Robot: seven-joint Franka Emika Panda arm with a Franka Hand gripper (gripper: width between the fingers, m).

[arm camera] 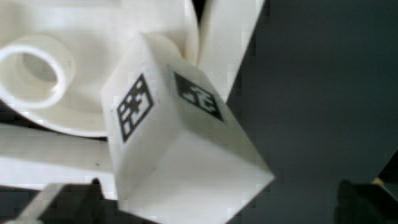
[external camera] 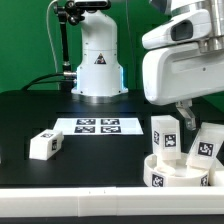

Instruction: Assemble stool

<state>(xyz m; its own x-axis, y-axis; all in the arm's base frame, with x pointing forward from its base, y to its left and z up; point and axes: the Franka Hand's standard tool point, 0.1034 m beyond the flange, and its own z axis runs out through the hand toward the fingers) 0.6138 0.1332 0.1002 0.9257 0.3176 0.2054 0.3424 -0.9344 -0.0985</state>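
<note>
The thick round white plastic disc seat [external camera: 182, 172] lies flat on the matte black worktop [external camera: 100, 160], at the exterior view's lower right. Two white rectangular block legs [external camera: 165, 135] [external camera: 207, 143], each bearing black-and-white square tags, stand in the seat, the left one upright and the right one tilted. A third tagged block leg [external camera: 44, 144] lies well apart toward the exterior view's left. The thin flat marker board [external camera: 97, 126] lies between them, further back. In the wrist view, a smooth tagged leg [arm camera: 178, 130] fills the frame beside the seat's round socket [arm camera: 39, 75]. The end effector [external camera: 183, 108] hangs above the seat's legs, jaws wide, holding nothing.
</note>
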